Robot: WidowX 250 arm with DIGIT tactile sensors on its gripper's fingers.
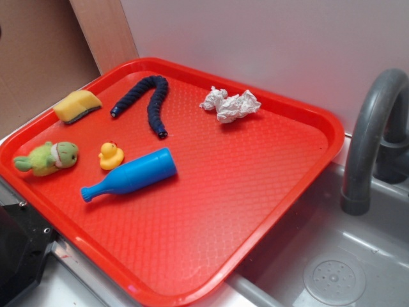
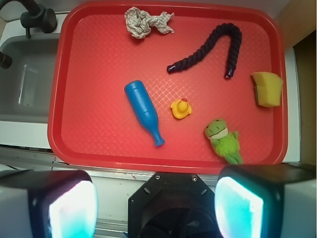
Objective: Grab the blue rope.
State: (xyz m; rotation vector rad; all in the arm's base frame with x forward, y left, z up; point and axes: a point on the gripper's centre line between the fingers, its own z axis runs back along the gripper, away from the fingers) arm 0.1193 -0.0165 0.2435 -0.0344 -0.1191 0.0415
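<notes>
**Six items on tray, gripper spread and clear of all of them**

Six loose things lie on the red tray; none touch each other. Gripper sits at the bottom edge of the wrist view, off the tray's near rim, fingers wide apart with nothing between them. It hangs above, touching nothing.

Blue rope: far side of the tray from the gripper, ahead and to the right in the wrist view. Dark navy, braided, bent in an arch, both ends pointing back toward the gripper. Flat on the tray, free.

Blue bottle: ahead of the gripper, about mid-tray, lying on its side, neck end nearer the gripper. Well apart from the rope.

Yellow duck: just right of the bottle, between bottle and green plush. The plush is the nearest item to the gripper's right-hand finger in the wrist view.

Yellow sponge: far right, by the tray's rim, near the rope's right end.

Crumpled paper: far edge, left of the rope.

Grey sink and faucet sit beside the tray, to the left in the wrist view.
</notes>
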